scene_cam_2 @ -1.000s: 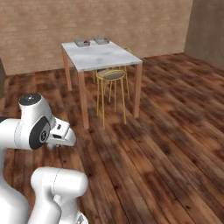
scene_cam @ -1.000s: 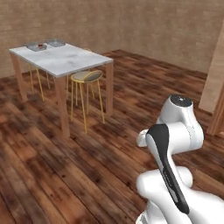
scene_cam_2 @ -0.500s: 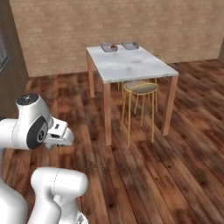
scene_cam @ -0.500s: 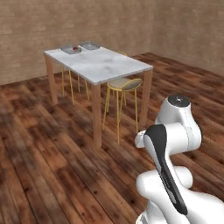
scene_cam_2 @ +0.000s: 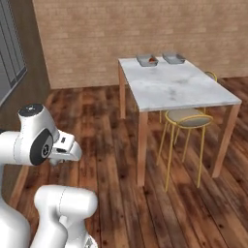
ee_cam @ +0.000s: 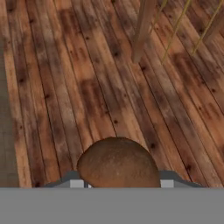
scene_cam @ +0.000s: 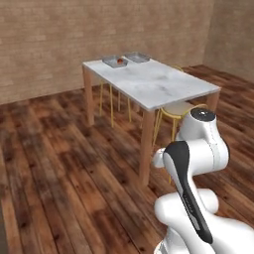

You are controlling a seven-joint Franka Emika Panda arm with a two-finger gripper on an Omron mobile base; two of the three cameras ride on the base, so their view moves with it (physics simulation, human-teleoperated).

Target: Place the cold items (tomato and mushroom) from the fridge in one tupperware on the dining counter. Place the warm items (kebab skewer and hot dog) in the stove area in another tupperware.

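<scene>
Evidently the carry is under way: the pincer (ee_cam: 119, 183) is clamped on the mushroom (ee_cam: 118, 162), a dull tan-brown rounded lump bulging between its tips. Well ahead of it on the dining counter (scene_cam_2: 179, 89), the tomato (scene_cam_2: 151, 60) already lies in one tupperware (scene_cam_2: 147, 60). Next, I'd say, comes reaching over that tray and letting go.

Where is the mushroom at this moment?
In the hand view, the mushroom sits bottom centre, held at the gripper above the wooden floor, short of the dining counter.
</scene>
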